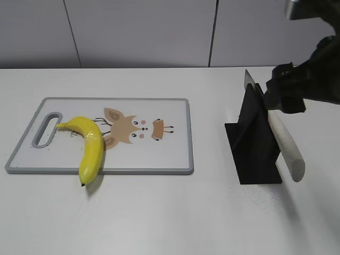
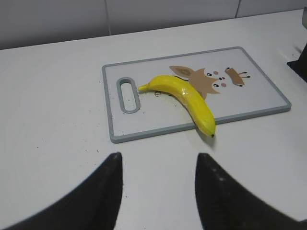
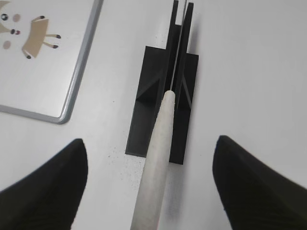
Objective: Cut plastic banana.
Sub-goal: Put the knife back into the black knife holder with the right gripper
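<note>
The plastic banana (image 1: pixel 91 151) is glossy yellow and lies on the left part of the cutting board (image 1: pixel 159 154), its dark tip over the front edge. It also shows in the left wrist view (image 2: pixel 189 98). A knife with a pale handle (image 1: pixel 286 146) stands in a black holder (image 1: pixel 255 154), right of the board. My right gripper (image 1: pixel 286 94) is open just above the handle. In the right wrist view the handle (image 3: pixel 158 158) runs between the wide-apart jaws (image 3: pixel 149 140) without touching them. My left gripper (image 2: pixel 158 155) is open and empty over bare table, in front of the board (image 2: pixel 144 124).
The white board has a grey rim, a handle slot (image 1: pixel 47 129) at its left end and a cartoon deer print (image 1: pixel 130 129). The board's corner shows in the right wrist view (image 3: pixel 43 81). The black holder (image 3: pixel 148 124) stands on the white table. A grey wall runs behind.
</note>
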Robot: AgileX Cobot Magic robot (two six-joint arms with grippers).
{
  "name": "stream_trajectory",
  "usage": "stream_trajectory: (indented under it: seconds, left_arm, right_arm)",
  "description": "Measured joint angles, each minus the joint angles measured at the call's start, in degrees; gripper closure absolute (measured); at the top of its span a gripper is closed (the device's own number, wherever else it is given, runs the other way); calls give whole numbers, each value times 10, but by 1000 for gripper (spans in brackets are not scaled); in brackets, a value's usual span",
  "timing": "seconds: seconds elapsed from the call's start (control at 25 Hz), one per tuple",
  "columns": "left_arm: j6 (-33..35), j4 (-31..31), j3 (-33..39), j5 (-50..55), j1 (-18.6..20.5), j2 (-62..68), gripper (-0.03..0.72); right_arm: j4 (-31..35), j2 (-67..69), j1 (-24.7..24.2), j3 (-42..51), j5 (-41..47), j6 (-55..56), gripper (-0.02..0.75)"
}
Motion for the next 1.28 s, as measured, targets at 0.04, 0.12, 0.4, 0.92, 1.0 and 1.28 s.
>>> stream_trajectory:
  seconds: [0.04,0.12,0.4,0.92,1.0,1.28]
  left_arm:
    - [0,0,0,0,0,0,215]
    - [-1,0,0,-1,6,0,215]
    - [0,0,0,-1,67,0,219]
    - [0,0,0,-1,99,0,278]
    - [-1,0,0,-1,99,0,286]
    - [-1,0,0,-1,99,0,301]
  right_arm:
    - [12,-14,0,0,7,-23,111]
    - [41,-46,0,0,26,-79,122]
    - [139,-163,0,76,49,-217,156]
    - [141,-414,0,267,65,-234,157]
    - [141,-446,0,271,66,-236,157]
    - [141,-553,0,271,94,-265,158]
